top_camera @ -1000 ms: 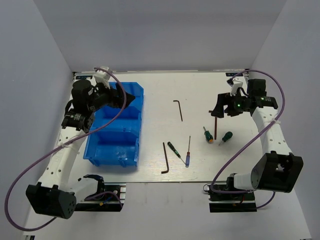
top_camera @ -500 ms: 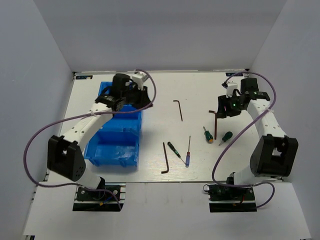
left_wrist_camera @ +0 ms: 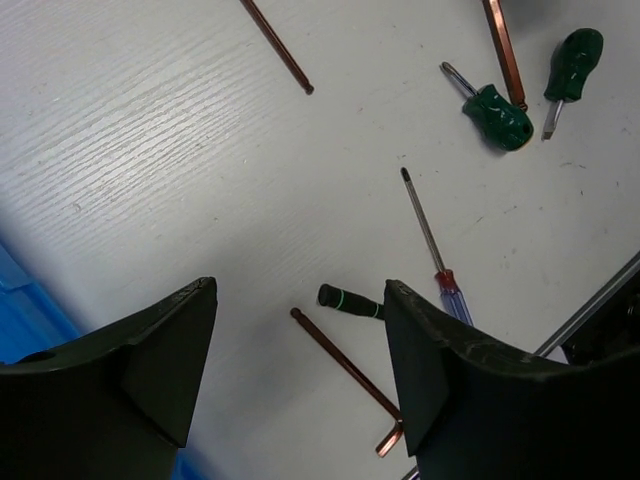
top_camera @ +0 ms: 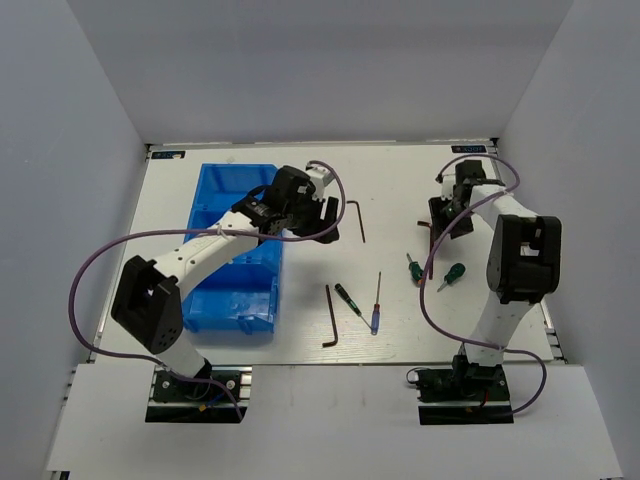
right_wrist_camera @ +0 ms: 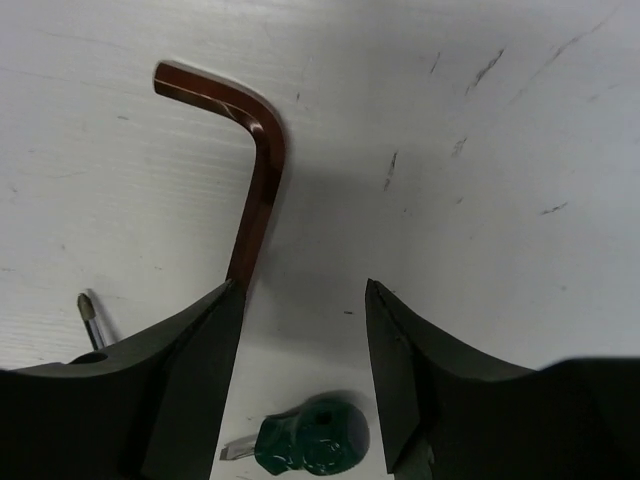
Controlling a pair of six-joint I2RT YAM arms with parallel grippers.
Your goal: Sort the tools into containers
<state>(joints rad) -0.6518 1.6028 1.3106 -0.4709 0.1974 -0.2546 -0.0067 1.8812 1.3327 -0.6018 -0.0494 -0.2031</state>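
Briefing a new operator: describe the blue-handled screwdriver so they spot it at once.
From the blue bin on the left of the table, look right along the near edge, past the L-shaped hex key and the black-green screwdriver. The blue-handled screwdriver lies just beyond, shaft pointing away. It alone has a blue handle with a red collar.

We log the bin unit (top_camera: 222,320) on the counter (top_camera: 400,180), left. Right of it: far hex key (top_camera: 356,220), near hex key (top_camera: 330,318), two slim drivers (top_camera: 350,298) beside the latter. Farther right, two stubby screwdrivers (top_camera: 415,270) flank a third hex key (top_camera: 431,245).
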